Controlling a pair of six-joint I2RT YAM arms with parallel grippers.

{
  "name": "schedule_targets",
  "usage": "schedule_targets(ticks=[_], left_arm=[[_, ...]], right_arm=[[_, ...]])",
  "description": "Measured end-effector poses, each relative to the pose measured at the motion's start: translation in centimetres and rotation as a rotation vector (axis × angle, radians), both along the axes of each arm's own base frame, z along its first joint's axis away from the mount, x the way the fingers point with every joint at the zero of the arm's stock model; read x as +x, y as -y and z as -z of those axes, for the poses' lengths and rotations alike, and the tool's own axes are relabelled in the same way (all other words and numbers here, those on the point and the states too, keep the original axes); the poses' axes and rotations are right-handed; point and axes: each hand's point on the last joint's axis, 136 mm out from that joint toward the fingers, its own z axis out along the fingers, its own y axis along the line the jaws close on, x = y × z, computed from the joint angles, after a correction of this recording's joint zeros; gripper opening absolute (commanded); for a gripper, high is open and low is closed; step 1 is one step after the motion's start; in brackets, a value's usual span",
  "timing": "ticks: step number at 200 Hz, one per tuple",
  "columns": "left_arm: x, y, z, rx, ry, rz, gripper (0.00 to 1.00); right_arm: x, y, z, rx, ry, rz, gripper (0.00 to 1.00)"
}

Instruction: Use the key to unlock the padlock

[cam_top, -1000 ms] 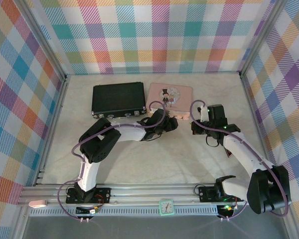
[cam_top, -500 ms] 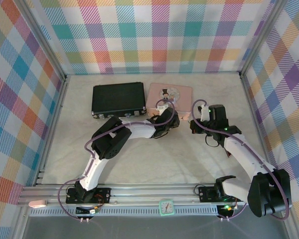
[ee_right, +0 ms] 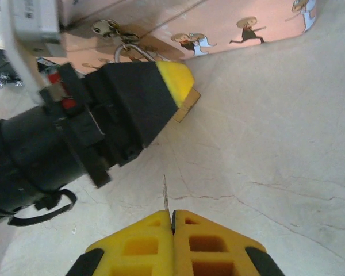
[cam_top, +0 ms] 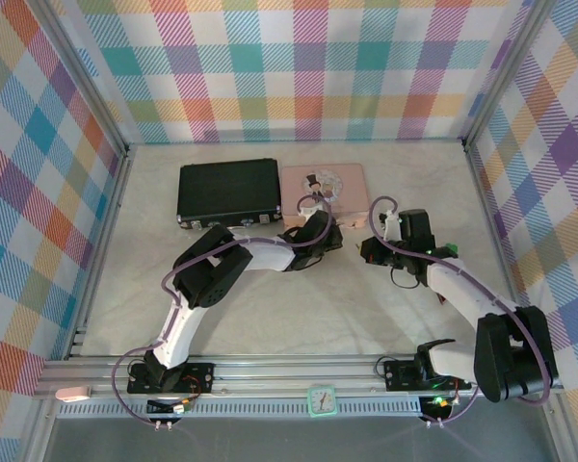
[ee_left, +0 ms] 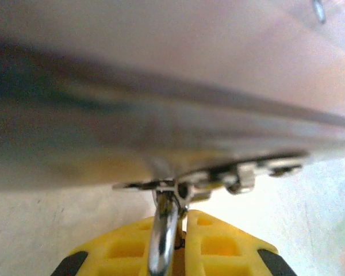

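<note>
My left pincer [ee_left: 173,253] is pinched on the padlock [ee_left: 163,230]. From my left wrist I see its brass body squeezed between my yellow pads [ee_left: 218,247]. The loop is hooked through the clasp [ee_left: 241,172] on the side of the pink tin [ee_left: 161,57].

My right wrist shows more. A corner of the brass body pokes out under my left pincer's yellow tip, and the loop comes up behind it. My right pincer [ee_right: 172,221] is shut on the key [ee_right: 165,195]. The key's thin blade sticks out past the pads and points toward the padlock, but it is not touching it.

From above, the tin sits toward the far edge of the tabletop [cam_top: 299,308], about halfway along. A black case [cam_top: 229,191] is just beside it on the left. Both pincers are close together at the tin's near side.

A second ago my left pincer was at about the same place along that side. My right pincer has come a little closer to it. The tin has turned a bit.
</note>
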Motion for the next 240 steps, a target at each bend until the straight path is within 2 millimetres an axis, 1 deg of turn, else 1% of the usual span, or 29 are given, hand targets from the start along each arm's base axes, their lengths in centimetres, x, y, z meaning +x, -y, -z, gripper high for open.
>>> schedule_targets(ticks=[21, 39, 74, 106, 126, 156, 202, 240], left_arm=[[-0.7, -0.1, -0.4, -0.050, -0.019, 0.033, 0.00], [-0.8, -0.1, -1.1, -0.116, -0.031, 0.047, 0.00], [0.0, 0.2, -3.7, -0.295, -0.041, 0.057, 0.00], [0.1, 0.5, -5.6, -0.431, -0.045, 0.083, 0.00], [0.0, 0.6, -6.1, -0.468, -0.052, 0.090, 0.00], [-0.1, 0.8, -6.7, -0.510, -0.062, 0.096, 0.00], [-0.4, 1.0, -7.2, -0.552, -0.078, 0.106, 0.00], [-0.4, 1.0, -7.3, -0.564, -0.077, 0.105, 0.00]], right_arm=[[-0.3, -0.5, 1.2, 0.053, -0.045, -0.004, 0.00], [-0.1, -0.9, 1.8, 0.112, -0.073, -0.008, 0.00], [0.6, -1.7, 2.0, 0.263, -0.086, -0.034, 0.00], [1.2, -1.2, 1.9, 0.387, -0.088, -0.045, 0.00], [1.6, -1.3, 1.2, 0.442, -0.071, -0.067, 0.00], [1.7, -1.7, 0.3, 0.495, -0.049, -0.110, 0.00], [2.3, -2.2, 0.7, 0.553, -0.065, -0.125, 0.00], [2.9, -2.1, -0.1, 0.569, -0.024, -0.128, 0.00]])
